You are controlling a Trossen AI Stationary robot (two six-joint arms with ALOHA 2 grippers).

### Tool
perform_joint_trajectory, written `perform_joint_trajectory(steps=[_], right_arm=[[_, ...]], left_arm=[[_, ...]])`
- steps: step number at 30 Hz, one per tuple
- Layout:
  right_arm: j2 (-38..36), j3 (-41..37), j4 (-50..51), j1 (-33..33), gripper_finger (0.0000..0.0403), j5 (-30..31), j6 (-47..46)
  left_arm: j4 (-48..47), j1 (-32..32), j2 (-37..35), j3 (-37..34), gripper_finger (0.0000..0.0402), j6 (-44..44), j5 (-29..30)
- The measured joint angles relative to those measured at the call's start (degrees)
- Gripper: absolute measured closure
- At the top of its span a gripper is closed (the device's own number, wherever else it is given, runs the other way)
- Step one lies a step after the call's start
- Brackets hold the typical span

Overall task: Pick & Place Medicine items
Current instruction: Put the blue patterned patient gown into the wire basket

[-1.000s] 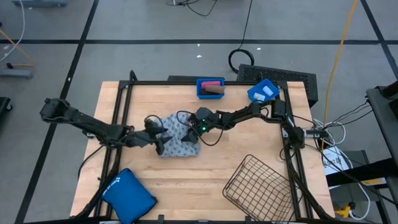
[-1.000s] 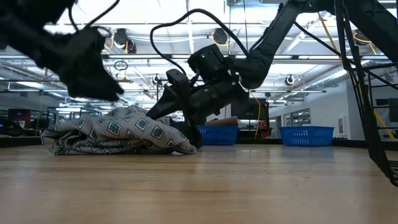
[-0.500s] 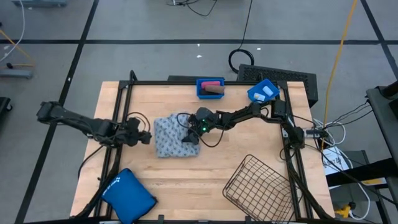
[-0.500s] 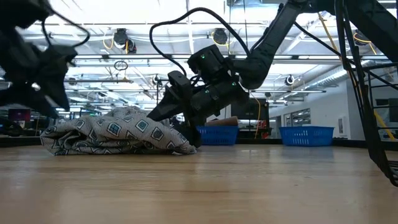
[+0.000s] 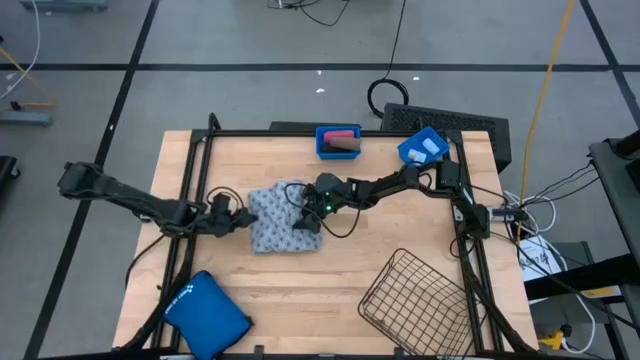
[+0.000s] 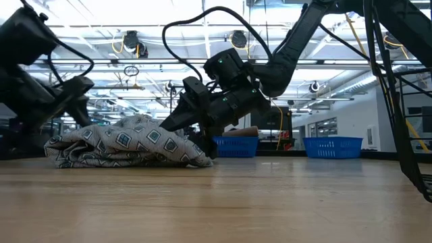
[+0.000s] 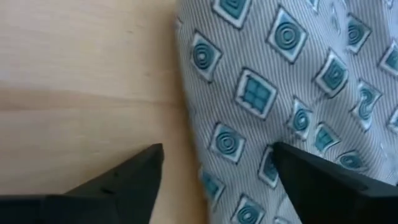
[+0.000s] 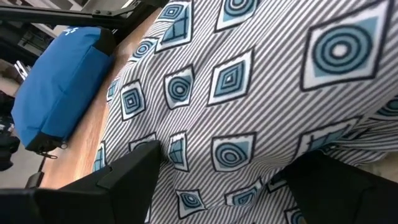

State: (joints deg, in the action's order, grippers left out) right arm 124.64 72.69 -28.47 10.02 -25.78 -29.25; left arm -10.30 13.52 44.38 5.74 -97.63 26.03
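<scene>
The grey-blue patterned soft pack (image 5: 275,225) lies flat in the middle of the table (image 5: 330,265) and fills most of the right wrist view and about half of the left. My left gripper (image 5: 238,218) is open at the pack's left edge; in its wrist view (image 7: 217,165) one finger is over bare wood and the other over the cloth. My right gripper (image 5: 303,215) is open at the pack's right end (image 6: 202,152). Pink and brown containers lie in a blue bin (image 5: 338,141) at the far edge. My left gripper: I cannot tell whether the finger over the pack's left edge (image 7: 193,124) touches it. My right gripper comes slanting down from the table's right side. Its open fingers (image 6: 177,116) lie against the top of the pack's right end (image 8: 236,149). The pack stays flat on the table.
A second blue bin (image 5: 423,148) holding white items sits at the far right. A tilted wire basket (image 5: 415,295) stands at the near right. The large plain blue pouch (image 5: 205,308) lies at the near left corner. A black frame rims the table.
My left gripper was over the pack's left part. It drew back toward the table's left edge, then came partway back and lower, to the pack's left edge. My right gripper and the pack have kept still.
</scene>
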Motion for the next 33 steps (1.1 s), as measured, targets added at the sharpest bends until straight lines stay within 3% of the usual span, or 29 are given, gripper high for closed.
perform_joint_trajectory(steps=[7, 15, 20, 25, 33], right_arm=[[0.0, 0.0, -1.2, -0.4, 0.0090, 0.0, 0.0], [0.0, -0.1, -3.2, -1.5, 0.0090, 0.0, 0.0], [0.0, -0.1, -2.7, -1.5, 0.0090, 0.0, 0.0], [0.0, -0.1, -2.6, -0.8, 0.0090, -0.3, 0.0], [0.0, -0.1, -2.5, -0.4, 0.0090, -0.2, 0.1]], left_arm=[[19.0, -3.1, 9.8, -0.5, 0.0062, 5.8, -0.7], [42.8, -6.9, 26.0, -0.4, 0.0088, 10.7, -5.0], [56.1, -8.0, 32.3, -0.5, 0.0110, 17.7, -7.7], [62.0, -8.7, 33.3, 0.1, 0.0163, 21.9, -11.5], [60.2, -8.7, 33.3, 0.6, 0.0303, 23.8, -13.9]])
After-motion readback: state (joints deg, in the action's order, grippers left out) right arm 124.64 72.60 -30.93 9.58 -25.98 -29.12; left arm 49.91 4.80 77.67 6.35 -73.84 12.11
